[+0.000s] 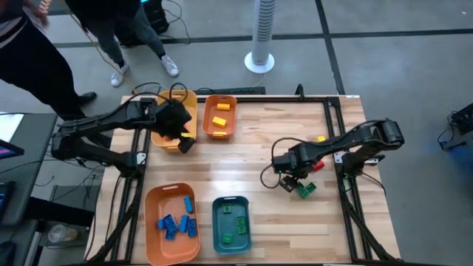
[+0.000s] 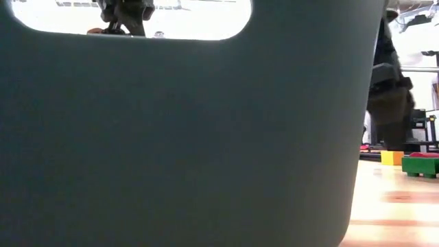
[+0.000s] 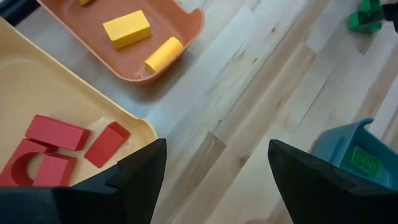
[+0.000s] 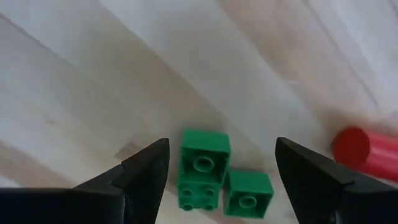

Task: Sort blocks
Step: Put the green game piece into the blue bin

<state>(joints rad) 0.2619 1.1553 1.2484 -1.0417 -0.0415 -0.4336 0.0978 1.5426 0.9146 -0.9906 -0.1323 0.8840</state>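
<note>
A: High view first. Where's the right gripper [image 1: 290,182]?
B: Down at the table's [image 1: 295,137] right-middle, over a cluster of green blocks [image 1: 306,189] with a red cylinder [image 1: 318,167] just beside. Yellow block [image 1: 321,138] lying apart, farther back near the right arm.
A: And the left gripper [image 1: 183,140]?
B: Over the near corner of the yellow bin [image 1: 189,99]. Yellow pieces in the small orange bin [image 1: 206,118], blue blocks [image 1: 177,222] in the large orange bin [image 1: 154,199], green ones in the teal bin [image 1: 219,203].
A: Low view?
B: Mostly blocked by the teal bin wall [image 2: 185,137]. At far right, a green block [image 2: 420,165] and a yellow block [image 2: 392,158] on the wood.
A: Left wrist view?
B: Fingers [image 3: 142,171] spread wide, holding nothing, bare wood between them. Red blocks [image 3: 59,146] in the yellow bin [image 3: 37,87] beside one finger; yellow pieces [image 3: 127,28] in the orange bin [image 3: 180,37] farther off; teal bin corner [image 3: 351,146] by the other finger.
A: Right wrist view?
B: Fingers [image 4: 146,168] wide apart, gripping nothing. Green blocks [image 4: 205,165] sitting between them, close to the tips, two touching each other. Red cylinder [image 4: 364,149] off to one side, outside the fingers.
</note>
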